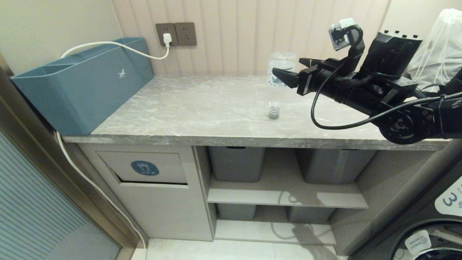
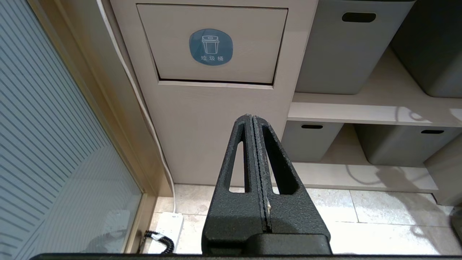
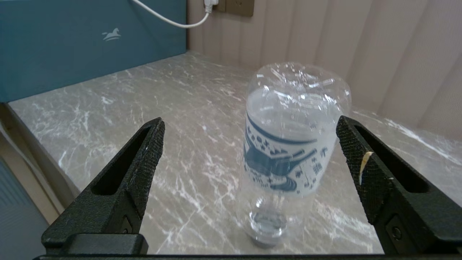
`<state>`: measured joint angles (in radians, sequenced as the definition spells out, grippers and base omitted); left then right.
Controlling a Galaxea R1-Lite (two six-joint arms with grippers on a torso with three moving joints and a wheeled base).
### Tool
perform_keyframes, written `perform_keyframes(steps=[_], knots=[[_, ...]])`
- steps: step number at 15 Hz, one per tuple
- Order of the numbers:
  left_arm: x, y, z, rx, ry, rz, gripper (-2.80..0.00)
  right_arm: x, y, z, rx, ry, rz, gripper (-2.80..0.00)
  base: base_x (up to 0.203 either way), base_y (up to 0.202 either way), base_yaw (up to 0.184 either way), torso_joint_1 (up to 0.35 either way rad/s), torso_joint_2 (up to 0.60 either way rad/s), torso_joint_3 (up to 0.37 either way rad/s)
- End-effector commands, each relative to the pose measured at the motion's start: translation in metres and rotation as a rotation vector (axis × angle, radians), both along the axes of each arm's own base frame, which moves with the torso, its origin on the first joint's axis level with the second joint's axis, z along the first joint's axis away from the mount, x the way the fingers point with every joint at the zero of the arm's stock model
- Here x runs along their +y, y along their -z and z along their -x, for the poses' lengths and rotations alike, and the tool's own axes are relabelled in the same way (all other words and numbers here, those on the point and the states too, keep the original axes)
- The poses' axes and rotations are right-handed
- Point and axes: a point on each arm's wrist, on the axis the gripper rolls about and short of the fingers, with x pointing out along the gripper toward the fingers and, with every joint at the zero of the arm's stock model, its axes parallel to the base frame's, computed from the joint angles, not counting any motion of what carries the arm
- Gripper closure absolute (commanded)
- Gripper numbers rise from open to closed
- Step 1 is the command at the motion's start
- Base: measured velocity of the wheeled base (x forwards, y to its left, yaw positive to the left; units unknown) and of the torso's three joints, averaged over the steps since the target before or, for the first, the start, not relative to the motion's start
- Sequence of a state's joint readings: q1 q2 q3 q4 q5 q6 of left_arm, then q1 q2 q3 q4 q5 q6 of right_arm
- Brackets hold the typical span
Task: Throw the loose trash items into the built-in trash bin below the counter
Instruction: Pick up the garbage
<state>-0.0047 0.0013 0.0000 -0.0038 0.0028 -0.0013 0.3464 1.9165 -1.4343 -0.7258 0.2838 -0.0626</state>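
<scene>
The big grey stone tabletop [image 1: 202,108] runs wide across the room, with white lines all through it. Under its left end is the trash bin [image 1: 144,168], a beige door with a flap and a round blue sticker. The flap looks closed. At the left end of the tabletop sits a long blue box [image 1: 83,90].

Only one bottle [image 1: 278,85] can be seen. It stands upside down on its little grey cap, on the right half of the tabletop, well apart from the blue box. It is clear, with a blue and white label around its middle. It looks empty, so it is surely very light. The thin plastic will likely bend and crinkle if squeezed hard. It is smooth and round, so it could slip. Standing on that tiny cap, it could tip over from one small bump.

The right claw [image 1: 294,72] is wide open and holds nothing. In the right wrist view the bottle stands between its two fingers [image 3: 144,159], closer to one of them, and I cannot tell if that one touches it. The best place to grab looks like the label band, where the bottle is widest and least slippery. A soft, even squeeze should do.

The left claw [image 2: 257,137] is shut tight and empty, down low in front of the trash bin.
</scene>
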Motion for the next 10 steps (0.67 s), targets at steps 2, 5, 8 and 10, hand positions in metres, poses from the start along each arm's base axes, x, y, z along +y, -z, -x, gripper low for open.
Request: perform_keyframes(steps=[2, 5, 8, 10], knots=[[0.000, 0.000, 0.000, 0.003, 0.000, 0.000, 0.00, 0.005, 0.002, -0.014, -0.017, 0.001, -0.006, -2.80, 0.000, 0.000, 0.000, 0.000, 0.00, 0.000], [0.000, 0.000, 0.000, 0.003, 0.000, 0.000, 0.00, 0.007, 0.000, -0.019, -0.029, 0.011, -0.013, -2.80, 0.000, 0.000, 0.000, 0.000, 0.00, 0.000], [0.000, 0.000, 0.000, 0.003, 0.000, 0.000, 0.00, 0.009, 0.001, -0.027, -0.038, 0.026, -0.021, -2.80, 0.000, 0.000, 0.000, 0.000, 0.00, 0.000], [0.000, 0.000, 0.000, 0.003, 0.000, 0.000, 0.00, 0.009, 0.000, -0.031, -0.045, 0.036, -0.025, -2.80, 0.000, 0.000, 0.000, 0.000, 0.00, 0.000]])
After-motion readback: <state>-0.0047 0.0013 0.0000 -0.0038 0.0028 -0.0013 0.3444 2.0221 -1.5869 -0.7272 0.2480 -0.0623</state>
